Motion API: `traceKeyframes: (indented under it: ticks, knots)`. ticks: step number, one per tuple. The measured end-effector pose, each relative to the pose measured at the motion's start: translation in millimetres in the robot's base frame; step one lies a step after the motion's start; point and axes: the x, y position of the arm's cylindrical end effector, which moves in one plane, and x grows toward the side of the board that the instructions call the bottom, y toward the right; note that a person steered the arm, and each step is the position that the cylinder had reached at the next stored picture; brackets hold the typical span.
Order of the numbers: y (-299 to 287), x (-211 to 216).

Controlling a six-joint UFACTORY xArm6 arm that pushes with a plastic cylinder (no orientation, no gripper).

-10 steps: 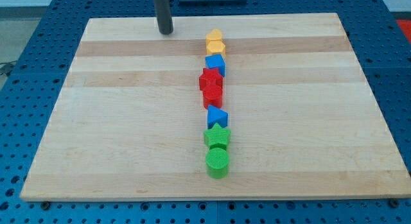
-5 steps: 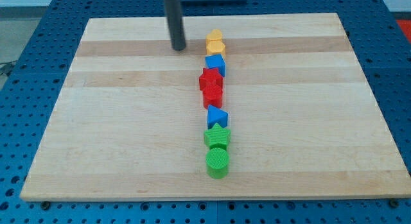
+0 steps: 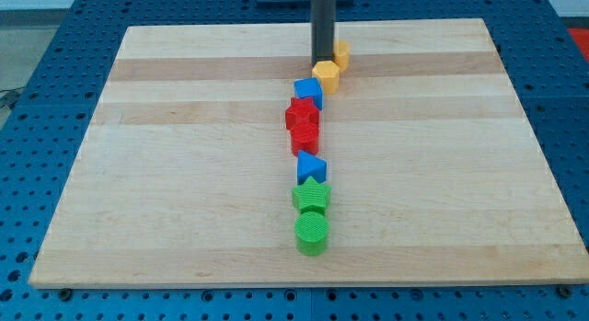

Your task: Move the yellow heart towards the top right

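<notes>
My tip [image 3: 322, 63] stands near the view's top centre, between two yellow blocks and touching both. The yellow block to its right [image 3: 341, 53] is partly hidden by the rod and looks like the heart. The yellow block just below the tip [image 3: 326, 76] looks like a hexagon. Both sit at the top end of a column of blocks on the wooden board [image 3: 184, 174].
Below the yellow pair the column runs down the board's middle: a blue block [image 3: 308, 91], a red star-like block [image 3: 302, 112], a red block [image 3: 305, 135], a blue triangle-like block [image 3: 310, 166], a green star [image 3: 311, 194] and a green cylinder [image 3: 311, 233].
My tip has swept from the view's top left rightwards into the yellow pair. The upper yellow block slid right, and the lower one shifted right and slightly down.
</notes>
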Motion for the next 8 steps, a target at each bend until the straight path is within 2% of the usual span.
traceKeyframes:
  ticks: [2,4,5,6,8]
  knots:
    - [62,0]
    - [76,1]
    - [66,3]
    - [28,25]
    - [-3,27]
